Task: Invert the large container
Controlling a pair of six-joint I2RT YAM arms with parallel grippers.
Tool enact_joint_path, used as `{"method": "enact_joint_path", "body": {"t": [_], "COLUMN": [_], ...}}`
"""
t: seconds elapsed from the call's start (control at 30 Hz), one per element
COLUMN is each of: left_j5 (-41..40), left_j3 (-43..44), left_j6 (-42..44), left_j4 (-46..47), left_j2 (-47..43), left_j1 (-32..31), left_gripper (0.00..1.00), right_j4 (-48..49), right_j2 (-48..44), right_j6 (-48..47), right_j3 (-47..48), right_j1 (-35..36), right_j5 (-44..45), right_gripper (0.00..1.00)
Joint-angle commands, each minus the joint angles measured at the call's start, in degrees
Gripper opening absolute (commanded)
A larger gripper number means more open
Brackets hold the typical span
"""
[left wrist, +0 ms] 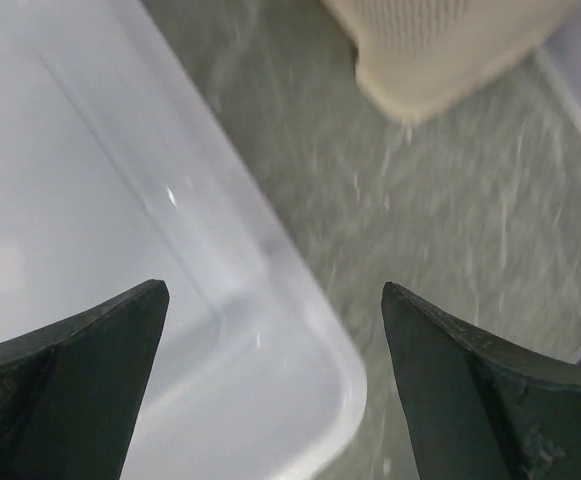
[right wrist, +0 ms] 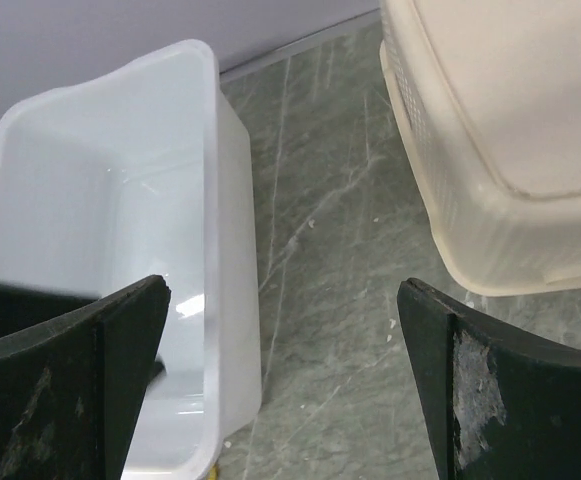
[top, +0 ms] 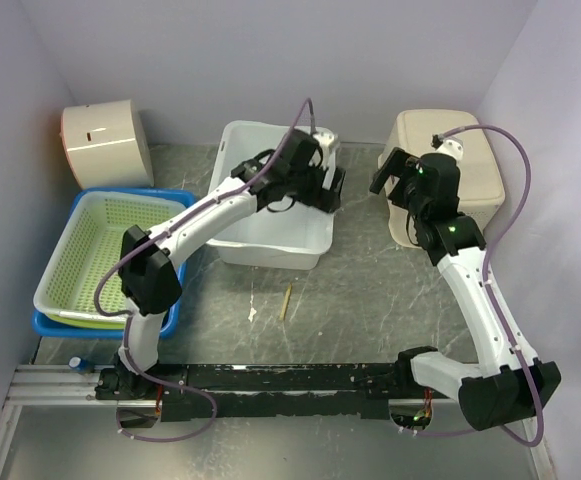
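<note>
Top external: L claw (top: 332, 188) open over upright white container (top: 260, 228), R claw (top: 391, 177) open nr beige basket (top: 480, 185)

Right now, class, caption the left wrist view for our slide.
Open left gripper poised over a corner of the white tub, beige basket beyond.

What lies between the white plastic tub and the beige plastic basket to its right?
Nothing: only bare grey marbled tabletop separates the white plastic tub from the beige plastic basket, clearest in the right wrist view.
</note>
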Motion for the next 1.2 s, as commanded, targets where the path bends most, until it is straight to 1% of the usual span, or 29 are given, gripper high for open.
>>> {"method": "enact_joint_path", "body": {"t": [0.0,0.07,0.2,0.27,0.4,0.47,0.57,0.67,0.73,0.77,0.8,0.9,1.03,1.17], "left_j5": [-9.25,-10.39,-10.6,-9.76,-9.34,-9.57,-8.11,-4.64,-2.49,-0.76,0.58,5.57,9.38,11.49], "left_j3": [11.15,15.68,19.41,20.07,19.4,19.27,19.0,16.07,15.4,16.22,17.49,21.05,21.64,21.54], "left_j6": [-2.83,-1.79,1.24,1.08,0.22,0.46,0.53,-0.3,-1.32,-2.06,-2.51,-3.99,-8.47,-15.2], "left_j4": [3.55,3.78,5.43,5.34,5.28,5.03,5.49,8.36,8.93,8.54,8.08,8.75,12.9,13.65], "left_j2": [8.49,12.98,19.03,21.28,22.51,21.94,19.37,15.64,13.95,13.52,13.25,11.75,7.3,3.59], "left_j1": [1.0,0.93,0.78,0.67,-0.04,-0.35,-0.44,-0.43,-0.44,-0.48,-0.49,-0.28,0.54,3.75], "left_gripper": [0.99,1.0,1.0,1.0,0.99,0.9,0.63,0.33,0.16,0.1,0.07,0.07,0.07,0.07], "right_j4": [0.93,-0.67,-1.79,-1.68,-1.77,-1.93,-2.03,-1.87,-1.8,-1.73,-1.65,-1.91,-2.9,-2.92], "right_j2": [-1.96,-3.1,-5.29,-5.82,-5.4,-4.73,-4.07,-3.86,-3.92,-4.02,-4.1,-4.35,-5.02,-6.72], "right_j6": [4.65,7.36,8.35,8.0,8.49,8.55,8.7,8.86,8.9,8.87,8.74,8.33,8.07,7.54], "right_j3": [-3.13,-3.6,-4.49,-4.88,-5.26,-5.27,-5.27,-5.44,-5.52,-5.53,-5.66,-5.65,-5.37,-5.02], "right_j1": [-0.26,-0.26,-0.26,-0.26,-0.26,-0.26,-0.26,-0.26,-0.22,-0.21,-0.24,-0.17,-0.18,-0.17], "right_j5": [2.15,4.84,5.54,5.16,4.1,3.33,2.43,2.1,1.95,1.86,1.75,1.55,1.63,1.89], "right_gripper": [1.0,1.0,1.0,1.0,1.0,1.0,1.0,1.0,1.0,1.0,1.0,1.0,1.0,1.0]}}
